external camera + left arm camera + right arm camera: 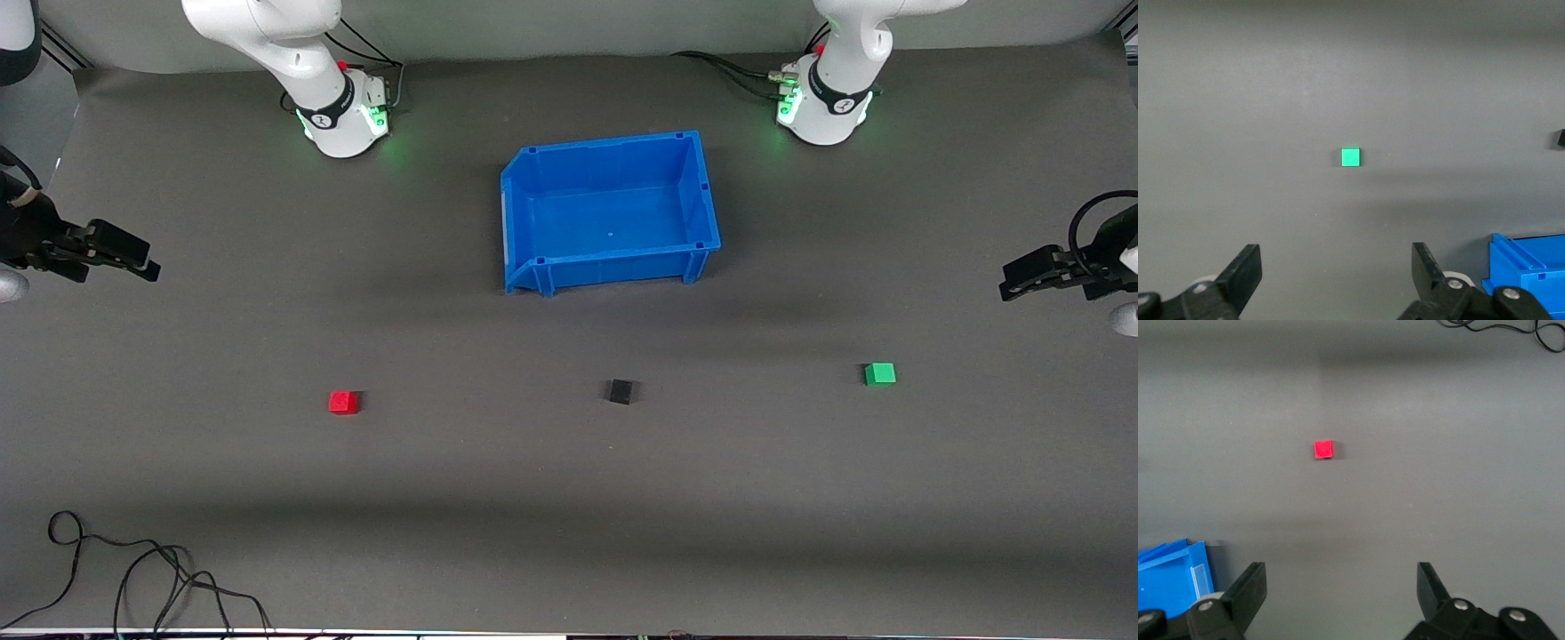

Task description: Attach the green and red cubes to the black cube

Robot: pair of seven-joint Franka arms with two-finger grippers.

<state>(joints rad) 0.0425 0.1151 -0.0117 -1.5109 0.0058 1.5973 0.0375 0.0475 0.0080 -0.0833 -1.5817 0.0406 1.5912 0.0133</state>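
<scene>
Three small cubes lie in a row on the worktop (pixel 569 498), well apart: red cube (pixel 343 402) toward the right arm's end, black cube (pixel 621 391) between, green cube (pixel 879 373) toward the left arm's end. Farther from the camera stands an empty blue bin (pixel 702 191). Both arms wait high at the worktop's ends, right claw (pixel 1341 583) and left claw (pixel 1337 263) spread wide. Each should drop squarely over its cube, fingers flanking flat faces, before closing.
</scene>
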